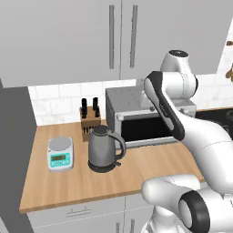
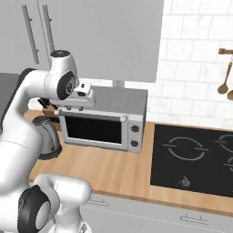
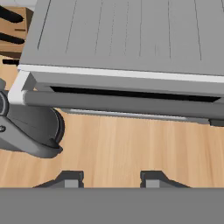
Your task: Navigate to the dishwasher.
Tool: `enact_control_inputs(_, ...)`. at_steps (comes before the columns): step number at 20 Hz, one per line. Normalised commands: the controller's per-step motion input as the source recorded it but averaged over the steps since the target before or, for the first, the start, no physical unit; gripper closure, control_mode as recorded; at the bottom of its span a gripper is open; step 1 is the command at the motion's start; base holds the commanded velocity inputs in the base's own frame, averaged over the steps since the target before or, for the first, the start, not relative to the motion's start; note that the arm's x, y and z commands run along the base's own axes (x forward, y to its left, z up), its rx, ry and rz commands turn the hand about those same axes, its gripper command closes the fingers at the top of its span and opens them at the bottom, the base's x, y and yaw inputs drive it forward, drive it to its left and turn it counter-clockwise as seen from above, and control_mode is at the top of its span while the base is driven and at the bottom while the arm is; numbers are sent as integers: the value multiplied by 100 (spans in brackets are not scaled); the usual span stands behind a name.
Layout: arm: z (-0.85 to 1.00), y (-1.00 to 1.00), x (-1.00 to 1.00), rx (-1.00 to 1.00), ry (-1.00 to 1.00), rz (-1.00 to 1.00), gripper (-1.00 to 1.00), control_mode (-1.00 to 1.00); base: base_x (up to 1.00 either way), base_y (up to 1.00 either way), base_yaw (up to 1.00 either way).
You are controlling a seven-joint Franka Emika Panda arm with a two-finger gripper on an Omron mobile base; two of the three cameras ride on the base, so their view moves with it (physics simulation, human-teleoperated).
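Dishwasher search: worktop [image 1: 150, 170] carries one microwave [image 2: 102, 123], one kettle [image 1: 103, 149], one scale [image 1: 60, 154], one knife block [image 1: 90, 119]. Hand [image 3: 111, 179] open, holding nothing.

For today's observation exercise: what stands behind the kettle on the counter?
Behind the kettle stands a wooden knife block with black handles, against the tiled wall. The kettle covers the block's lower front corner.

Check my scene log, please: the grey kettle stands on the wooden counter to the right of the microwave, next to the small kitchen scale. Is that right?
Not quite. In the left base view the kettle stands on the wooden counter to the left of the microwave, partly in front of its left end, not to its right. The rest holds: the scale sits next to it.
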Motion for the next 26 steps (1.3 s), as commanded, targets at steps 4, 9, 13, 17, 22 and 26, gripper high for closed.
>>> enact_control_inputs(4,0,0,0,0,0,0,-100,100,0,0,0)
enact_control_inputs(9,0,0,0,0,0,0,-100,100,-38,0,0)
enact_control_inputs(13,0,0,0,0,0,0,-100,100,-6,0,0)
enact_control_inputs(17,0,0,0,0,0,0,-100,100,-9,-4,-25)
enact_control_inputs(22,0,0,0,0,0,0,-100,100,-4,-29,-55)
enact_control_inputs(26,0,0,0,0,0,0,-100,100,-1,-48,-56)
